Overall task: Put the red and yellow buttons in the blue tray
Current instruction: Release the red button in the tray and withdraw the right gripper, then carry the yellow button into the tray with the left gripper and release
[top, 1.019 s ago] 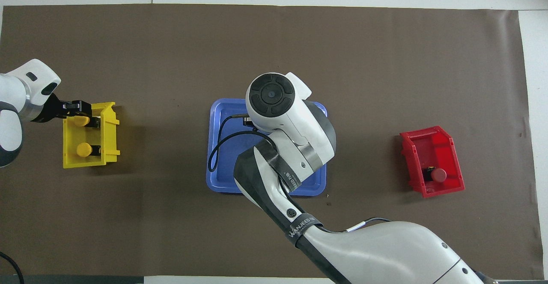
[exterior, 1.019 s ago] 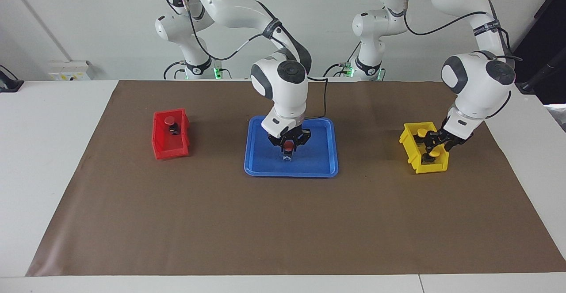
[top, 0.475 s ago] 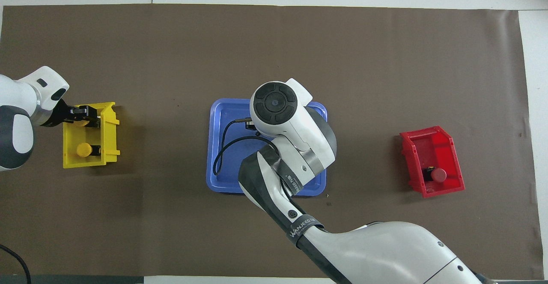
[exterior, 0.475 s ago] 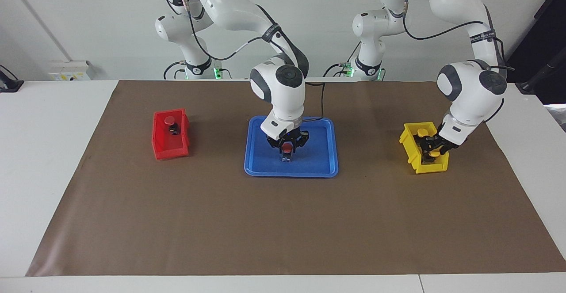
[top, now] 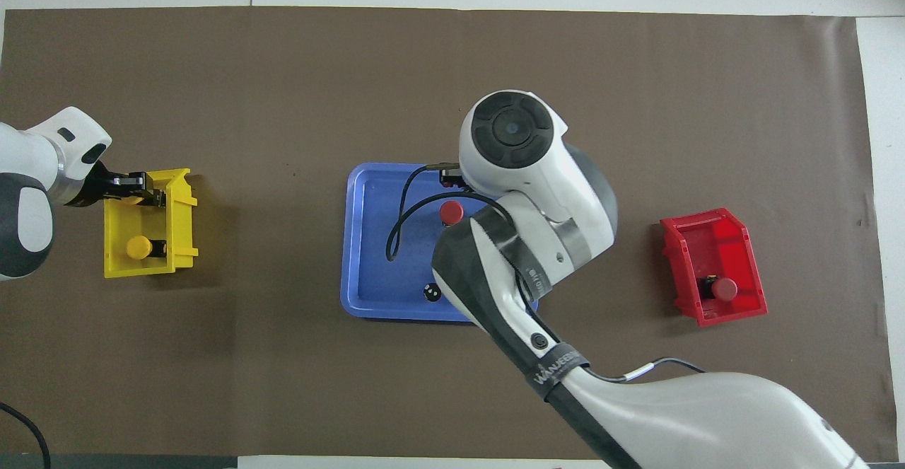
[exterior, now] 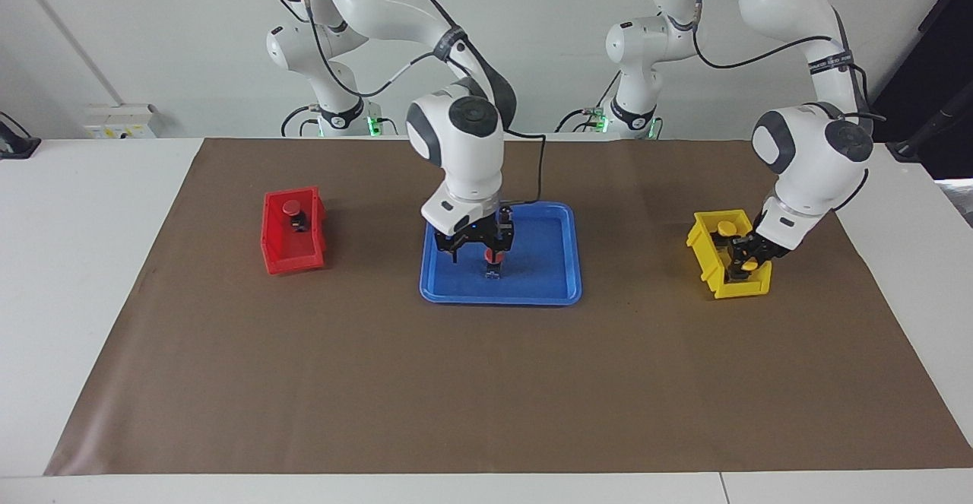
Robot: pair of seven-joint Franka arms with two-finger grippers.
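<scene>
Shifted toward the right arm's end of the tray since the frame before, the right gripper [exterior: 476,250] is now seen with its jaws spread and empty. One red button [exterior: 494,256] is left standing in the tray [exterior: 541,267], in the middle of the frame, just beside the gripper and uncovered in the overhead view. One of four buttons is thus judged delivered.

In the same interval the left gripper [exterior: 741,257] has been lowered into the yellow bin [exterior: 713,264], in the middle band of the frame at the left arm's end. It is set at one yellow button [exterior: 749,264]; whether that button is gripped yet cannot be told. A second yellow button [exterior: 726,226] sits in the same bin, nearer the robots.

A second red button [exterior: 290,207] is still held in the red bin [exterior: 293,249], at the right arm's end. A small dark object [top: 429,291] is seen in the tray, nearer the robots than the red button; its nature cannot be told.

Nothing is seen lying between either bin and the tray. The bin walls are judged the only obstacle, each button needing to be lifted clear.
</scene>
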